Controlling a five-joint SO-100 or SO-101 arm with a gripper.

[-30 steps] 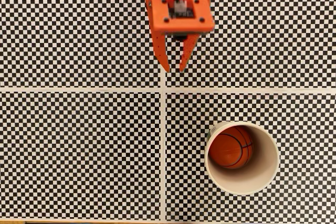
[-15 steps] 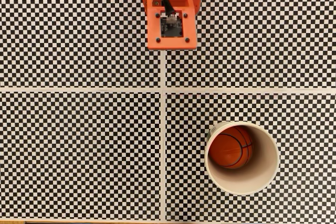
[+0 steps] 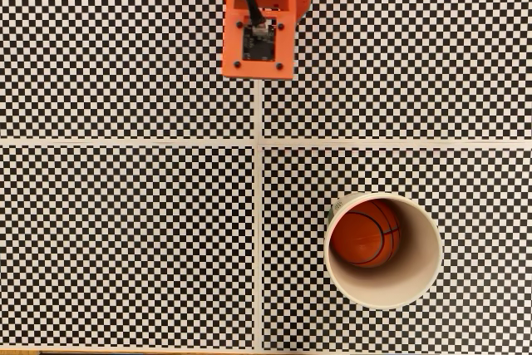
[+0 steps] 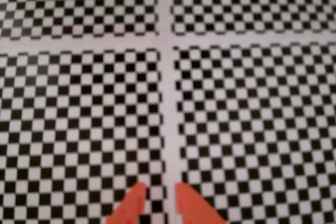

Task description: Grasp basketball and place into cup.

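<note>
Orange basketball (image 3: 366, 233) inside upright cup (image 3: 420, 284)

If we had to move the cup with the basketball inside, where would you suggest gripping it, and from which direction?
Probably the bare lower-right stretch of the cup's rolled rim, coming straight down with one finger inside and one outside. The basketball sits against the upper-left wall in the fixed view, leaving room there.

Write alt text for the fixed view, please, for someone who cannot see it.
An orange basketball sits inside a cream paper cup at lower right of a black-and-white checkered table. The robot's orange end effector is at top centre, apart from the cup.
</note>
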